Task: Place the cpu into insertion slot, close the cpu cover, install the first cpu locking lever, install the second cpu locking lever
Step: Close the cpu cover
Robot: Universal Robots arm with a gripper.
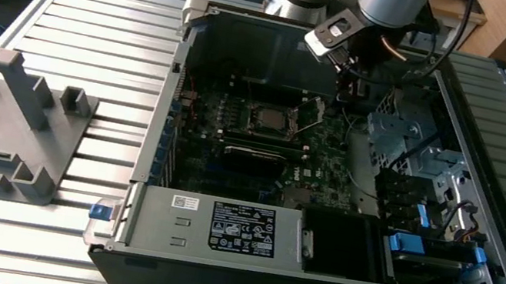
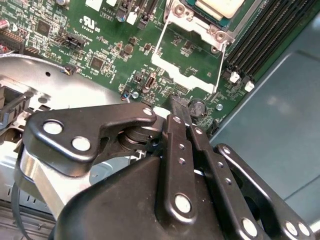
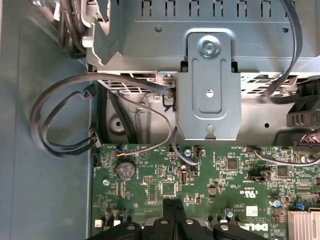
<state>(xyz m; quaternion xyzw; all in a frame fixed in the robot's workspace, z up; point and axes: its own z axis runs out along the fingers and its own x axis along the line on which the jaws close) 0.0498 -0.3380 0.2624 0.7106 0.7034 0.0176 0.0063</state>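
Note:
The cpu (image 1: 272,119) lies flat in the insertion slot (image 1: 251,103) in the middle of the motherboard; its pale metal face (image 2: 220,6) also shows in the second wrist view. The cpu cover (image 2: 187,62) is swung open, a silvery windowed frame standing off the socket (image 1: 313,113) toward the exterior view's right. Two thin wire levers (image 2: 220,70) run along its sides, unlatched. My gripper (image 1: 348,88) hangs above the board just beyond the cover's free edge. Its black fingers (image 2: 176,125) are pressed together in both wrist views (image 3: 172,212), with nothing between them.
A grey power-supply box (image 1: 217,226) with a white label fills the case's near corner. A long black card (image 1: 255,160) lies below the socket. A metal drive cage (image 3: 210,75) and looping cables (image 3: 65,120) flank the gripper. A grey fixture (image 1: 6,122) stands outside the case.

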